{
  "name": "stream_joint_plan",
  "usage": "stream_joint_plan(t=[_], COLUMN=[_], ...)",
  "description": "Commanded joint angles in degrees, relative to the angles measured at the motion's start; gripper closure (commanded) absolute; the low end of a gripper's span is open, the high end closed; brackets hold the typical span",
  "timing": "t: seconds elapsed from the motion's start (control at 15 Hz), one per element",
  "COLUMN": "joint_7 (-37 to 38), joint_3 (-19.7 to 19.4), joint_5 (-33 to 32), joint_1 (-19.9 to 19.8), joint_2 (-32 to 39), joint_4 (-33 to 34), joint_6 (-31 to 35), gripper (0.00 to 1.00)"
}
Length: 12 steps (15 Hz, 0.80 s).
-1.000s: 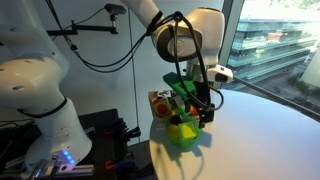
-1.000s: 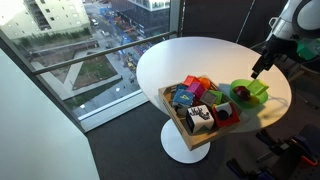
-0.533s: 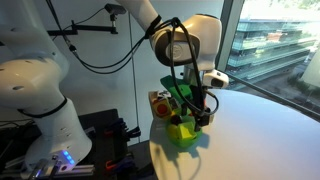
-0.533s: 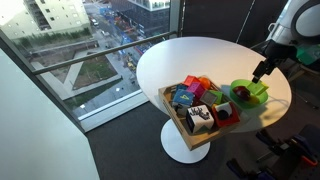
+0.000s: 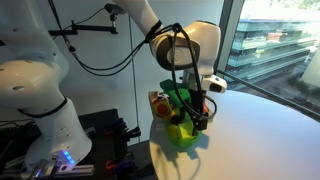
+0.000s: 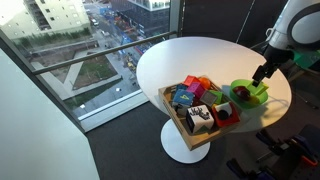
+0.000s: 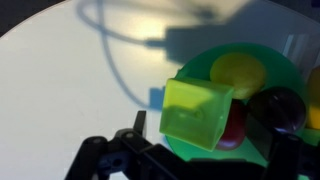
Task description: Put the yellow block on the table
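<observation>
The yellow block (image 7: 196,113) stands tilted in the green bowl (image 7: 215,60), large and close in the wrist view. My gripper (image 7: 205,120) is open, with one finger on each side of the block and a gap on both sides. A red round piece (image 7: 236,124) lies right behind the block. In both exterior views the gripper (image 5: 200,113) (image 6: 262,76) hangs low over the bowl (image 5: 183,134) (image 6: 251,92); the block is visible there. The white table (image 7: 70,80) (image 6: 180,60) lies around the bowl.
A wooden tray of coloured toys (image 6: 197,107) (image 5: 158,100) stands next to the bowl near the table edge. A yellow round piece (image 7: 238,72) and a dark red one (image 7: 278,106) also lie in the bowl. The robot base (image 5: 35,100) stands beside the table.
The gripper has come down a little toward the bowl. The bowl and tray have not moved.
</observation>
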Motion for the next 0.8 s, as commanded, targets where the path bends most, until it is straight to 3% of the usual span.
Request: stream_joint_plan(t=[0.0,0.73], joint_7=[2.8,2.0], joint_3=[0.5,0.5], joint_5=[-2.9,-2.6], joint_1=[-0.7,-0.7], joint_2=[0.6,2.0], joint_4=[0.3,-0.1], joint_6=[-0.4,1.2], gripper=[0.0,0.0])
